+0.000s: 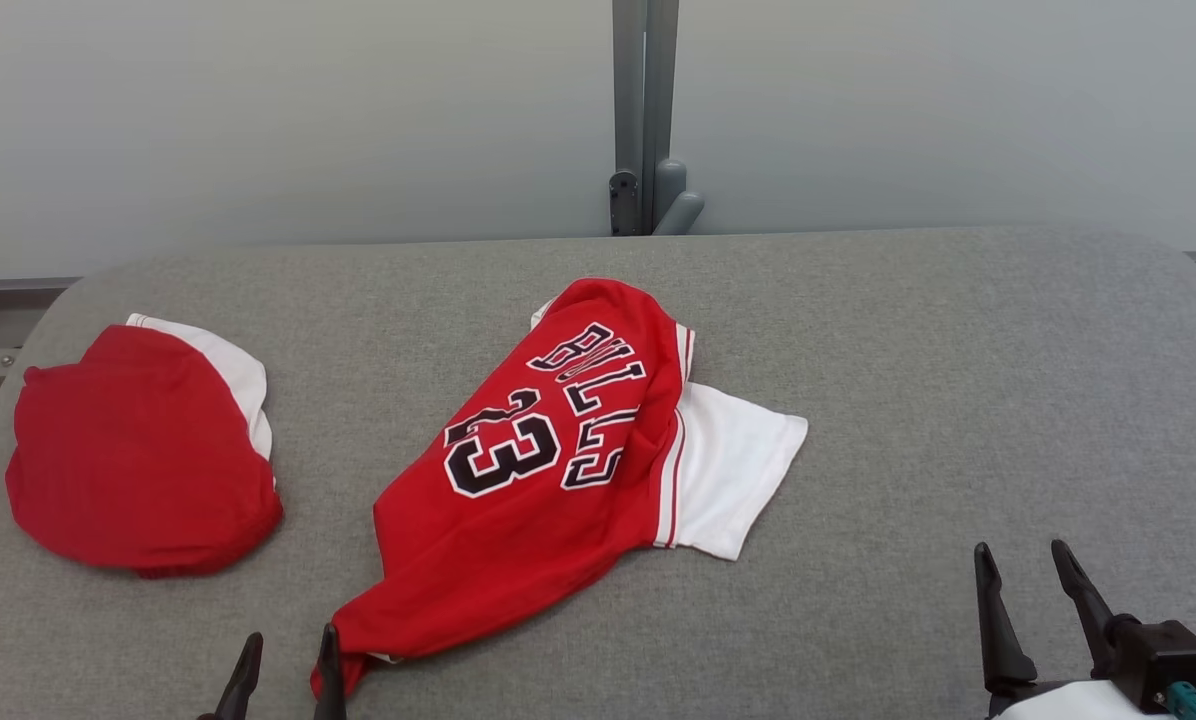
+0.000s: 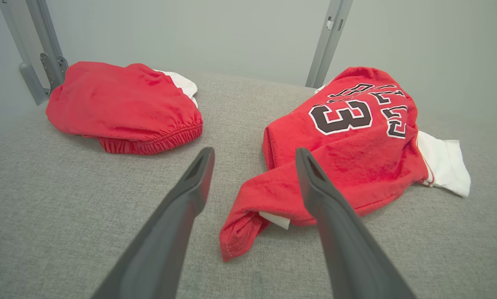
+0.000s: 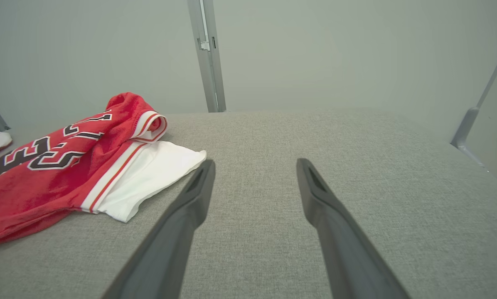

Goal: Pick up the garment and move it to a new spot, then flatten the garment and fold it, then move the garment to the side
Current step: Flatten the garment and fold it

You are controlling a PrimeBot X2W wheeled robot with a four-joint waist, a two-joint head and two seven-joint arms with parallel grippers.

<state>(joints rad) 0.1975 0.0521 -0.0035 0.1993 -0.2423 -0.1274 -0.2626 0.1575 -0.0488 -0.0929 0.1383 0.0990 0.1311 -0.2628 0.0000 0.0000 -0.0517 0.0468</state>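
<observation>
Spreading across the head view is a grey padded table (image 1: 958,350). Near its middle lies a rumpled red jersey (image 1: 518,500) with black lettering and a white sleeve (image 1: 728,470). The jersey's long axis runs on a slant, from the near left up to the far right. A second red garment (image 1: 138,460), bunched and with an elastic edge, sits well apart at the left. It is probably a pair of shorts, though the bundle is too closed up to be sure.

The jersey's near corner (image 2: 236,236) trails down to just beside the left gripper (image 1: 291,637), whose two dark fingers are spread apart with nothing between them. In the left wrist view that corner lies ahead, between the fingers. The right gripper (image 1: 1019,548), likewise spread and empty, hovers over bare table at the near right, well apart from the white sleeve. On this showing, the left arm is the nearer one for picking up the jersey.
</observation>
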